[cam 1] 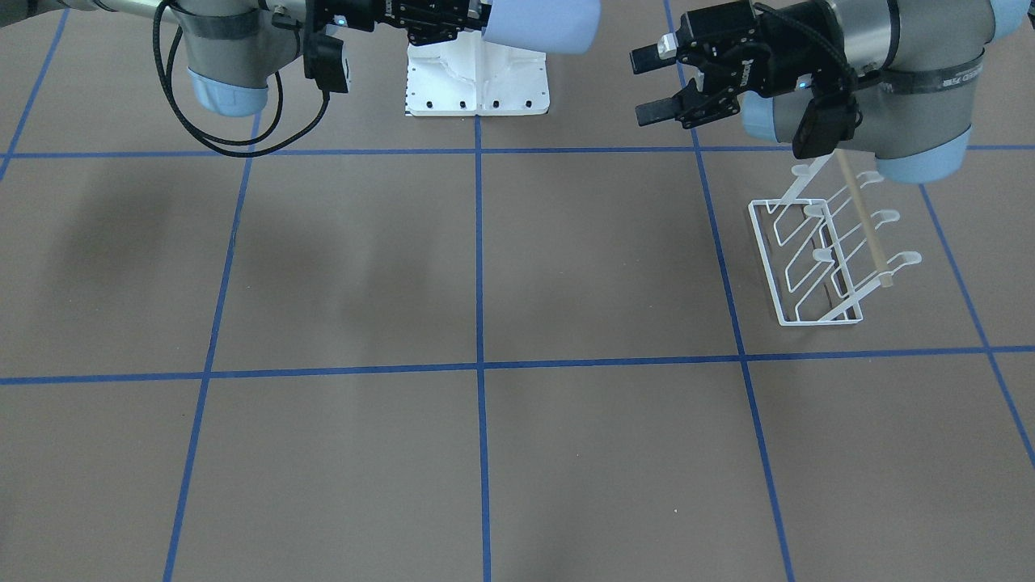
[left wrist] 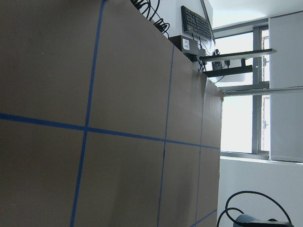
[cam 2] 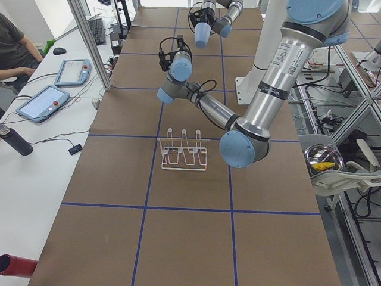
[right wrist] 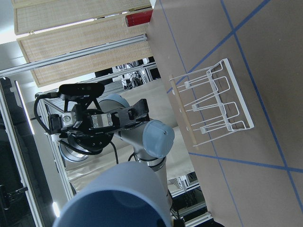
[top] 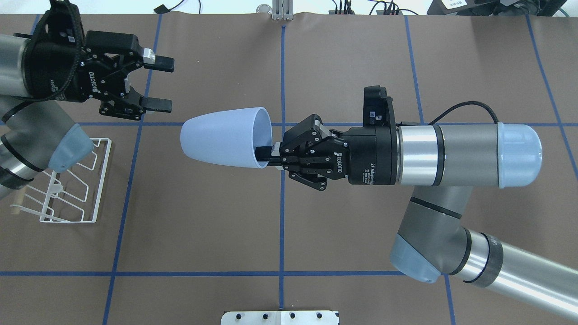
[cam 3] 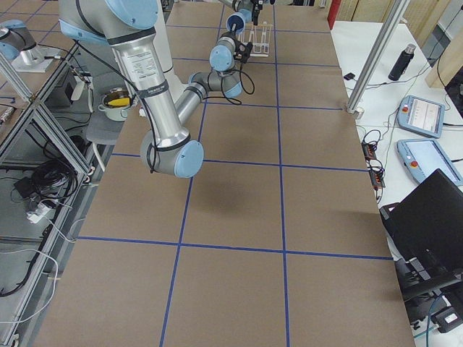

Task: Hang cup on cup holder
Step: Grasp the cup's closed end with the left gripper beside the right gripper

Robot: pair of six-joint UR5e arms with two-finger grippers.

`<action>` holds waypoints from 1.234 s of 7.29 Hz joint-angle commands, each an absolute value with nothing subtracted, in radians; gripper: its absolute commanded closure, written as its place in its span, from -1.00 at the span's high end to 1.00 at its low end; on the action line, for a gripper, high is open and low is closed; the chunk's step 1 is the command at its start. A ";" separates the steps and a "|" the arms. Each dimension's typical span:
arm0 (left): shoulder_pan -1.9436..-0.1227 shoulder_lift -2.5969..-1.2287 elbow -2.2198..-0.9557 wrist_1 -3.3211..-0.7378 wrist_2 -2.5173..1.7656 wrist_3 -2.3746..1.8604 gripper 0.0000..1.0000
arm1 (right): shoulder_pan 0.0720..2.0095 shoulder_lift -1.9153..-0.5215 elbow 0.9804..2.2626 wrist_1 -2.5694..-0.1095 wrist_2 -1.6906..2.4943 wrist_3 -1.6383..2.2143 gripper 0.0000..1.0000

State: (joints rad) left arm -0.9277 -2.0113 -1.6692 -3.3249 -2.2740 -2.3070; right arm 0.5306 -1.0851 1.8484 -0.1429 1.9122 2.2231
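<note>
1. Cup [right wrist: 118, 198]: fills the bottom edge of the right wrist view, closest to that lens. It is held in mid-air above the table [cam 1: 566, 267], lying on its side, closed end toward the robot's left and mouth toward the right gripper [top: 265, 156].
2. Right gripper: pinching the cup's rim wall, one finger inside the mouth and the other outside. Hazard: the hold covers only a short strip of a smooth, tapered wall. A quick swing or a turn of the wrist could make the cup pivot or slide out.
3. Left gripper [top: 163, 84]: spread and empty, hovering near the cup's closed end but apart from it. Hazard: if a hand-over is intended, this gripper must close on the narrow end before the right one lets go, since too early a release would drop the cup. Whether the gap between the fingers is wide enough for the cup cannot be told.
4. Cup holder [cam 1: 823, 255]: stands on the table on the robot's left, well apart from the cup and bare of cups. A wooden rod [cam 1: 864, 222] runs along its top. The left arm [cam 1: 914, 73] hangs over one end of it. Hazard: the wire frame looks light and unfastened, so a brush from the arm or an off-centre push could shift or tip it.
5. Pegs [cam 1: 910, 259]: slanted, with flat rounded tips. Hazard: the cup's mouth must meet a peg along its slant. If the rim catches on the tip, the cup may be knocked from the grip, or end up only half on the peg and fall.
</note>
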 commanded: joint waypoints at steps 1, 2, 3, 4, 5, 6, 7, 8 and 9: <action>-0.866 -2.011 -1.657 -3.500 -2.122 -2.507 0.95 | 0.494 -1.080 1.847 -0.083 1.861 2.232 -1.00; -0.847 -2.006 -1.655 -3.520 -2.096 -2.508 0.93 | 0.464 -1.080 1.847 -0.056 1.817 2.232 -1.00; -0.833 -2.006 -1.655 -3.530 -2.092 -2.500 0.92 | 0.456 -1.080 1.847 -0.054 1.800 2.232 -1.00; -0.833 -2.003 -1.661 -3.545 -2.100 -2.505 0.92 | 0.456 -1.080 1.848 -0.040 1.798 2.252 -1.00; -0.830 -2.002 -1.667 -3.545 -2.102 -2.507 0.93 | 0.457 -1.088 1.845 -0.016 1.795 2.276 -1.00; -0.821 -2.003 -1.675 -3.553 -2.102 -2.508 0.92 | 0.457 -1.086 1.839 -0.014 1.793 2.276 -1.00; -0.812 -2.008 -1.684 -3.565 -2.099 -2.514 0.92 | 0.456 -1.085 1.836 -0.014 1.784 2.276 -1.00; -0.802 -2.009 -1.689 -3.565 -2.097 -2.514 0.92 | 0.451 -1.081 1.836 -0.014 1.772 2.276 -1.00; -0.792 -2.011 -1.689 -3.565 -2.095 -2.513 0.92 | 0.449 -1.080 1.835 -0.014 1.758 2.276 -1.00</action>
State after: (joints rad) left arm -0.8043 -2.0088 -1.6860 -3.5632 -2.0974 -2.5130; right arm 0.4524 -1.0823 1.8364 -0.0142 1.7739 2.2760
